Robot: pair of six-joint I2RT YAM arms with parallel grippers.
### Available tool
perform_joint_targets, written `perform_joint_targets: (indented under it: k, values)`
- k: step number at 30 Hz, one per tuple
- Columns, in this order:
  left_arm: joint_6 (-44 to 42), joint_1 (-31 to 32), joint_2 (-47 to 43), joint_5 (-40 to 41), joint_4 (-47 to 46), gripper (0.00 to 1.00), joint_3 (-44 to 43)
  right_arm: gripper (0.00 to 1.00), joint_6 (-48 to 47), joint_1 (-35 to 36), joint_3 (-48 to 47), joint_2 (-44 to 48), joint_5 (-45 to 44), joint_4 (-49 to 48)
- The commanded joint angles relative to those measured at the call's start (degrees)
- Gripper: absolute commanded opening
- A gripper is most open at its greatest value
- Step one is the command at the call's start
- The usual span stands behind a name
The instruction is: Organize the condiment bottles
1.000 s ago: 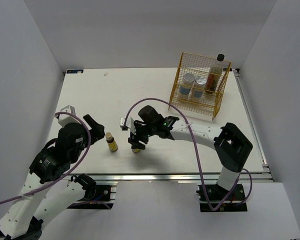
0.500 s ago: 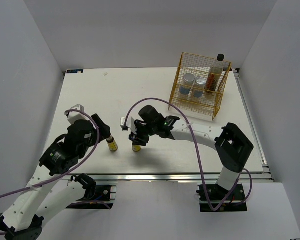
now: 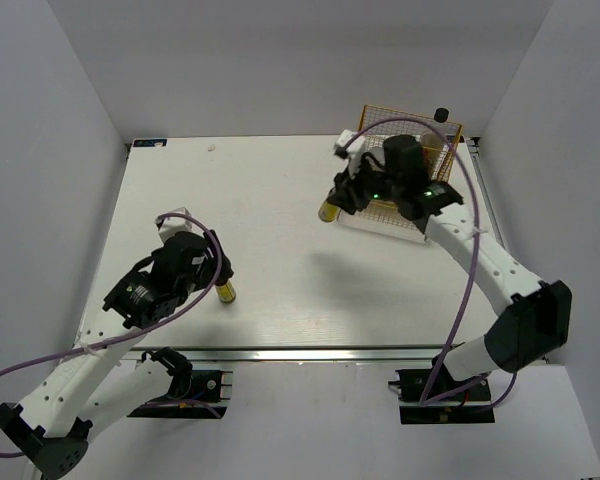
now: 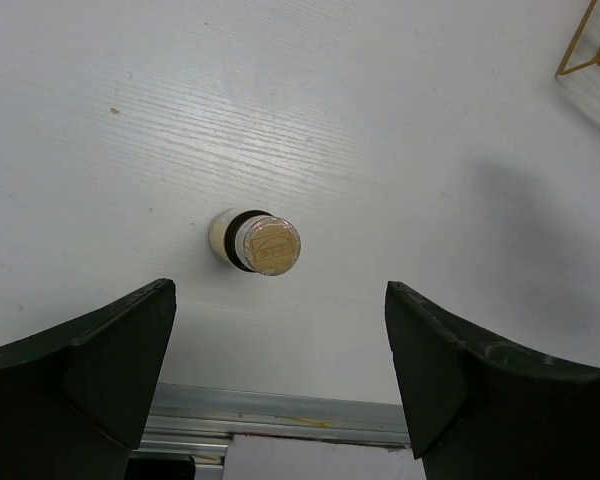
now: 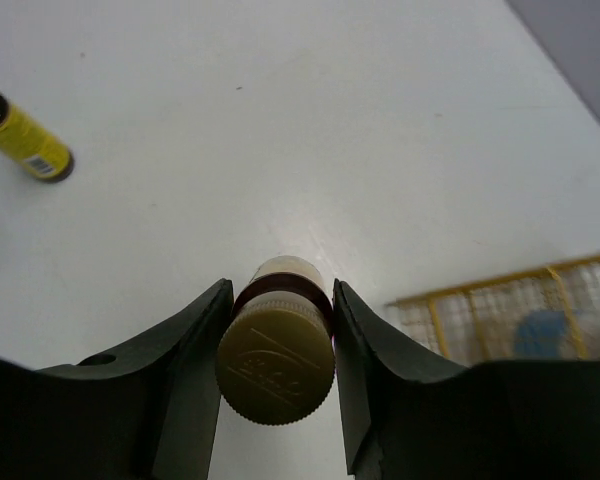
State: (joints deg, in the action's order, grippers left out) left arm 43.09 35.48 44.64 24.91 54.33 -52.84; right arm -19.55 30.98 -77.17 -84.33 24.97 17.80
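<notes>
right claw (image 5: 278, 300) grips a tiny brown bottle (image 5: 276, 365) just under its tan cap, at 1 o'clock beside the yellow rack (image 5: 500, 300). left claw (image 4: 278, 330) gapes wide above the second bottle (image 4: 265, 243), upright at 8 o'clock on the surface (image 4: 380, 120). likely light, rigid, slick: pinch mid-body.

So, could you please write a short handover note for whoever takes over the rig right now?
Right claw: shut on a tiny brown, yellow-labelled, tan-capped bottle, held aloft beside the yellow wire rack.
Left claw: open, above the second such bottle, which stands on the white table.
Done: a black bottle cap shows at the rack; the arm hides the rest inside.
Left: rack both tiny bottles.
</notes>
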Motion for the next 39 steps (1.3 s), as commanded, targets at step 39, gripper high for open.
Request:
perform_joint_targets:
  k: [39]
  values:
    - [-2.8,0.1,-0.4,-1.8,-3.0,0.96,3.5,0.1,3.1,-29.6,-2.3,-9.4,-11.1,-1.5]
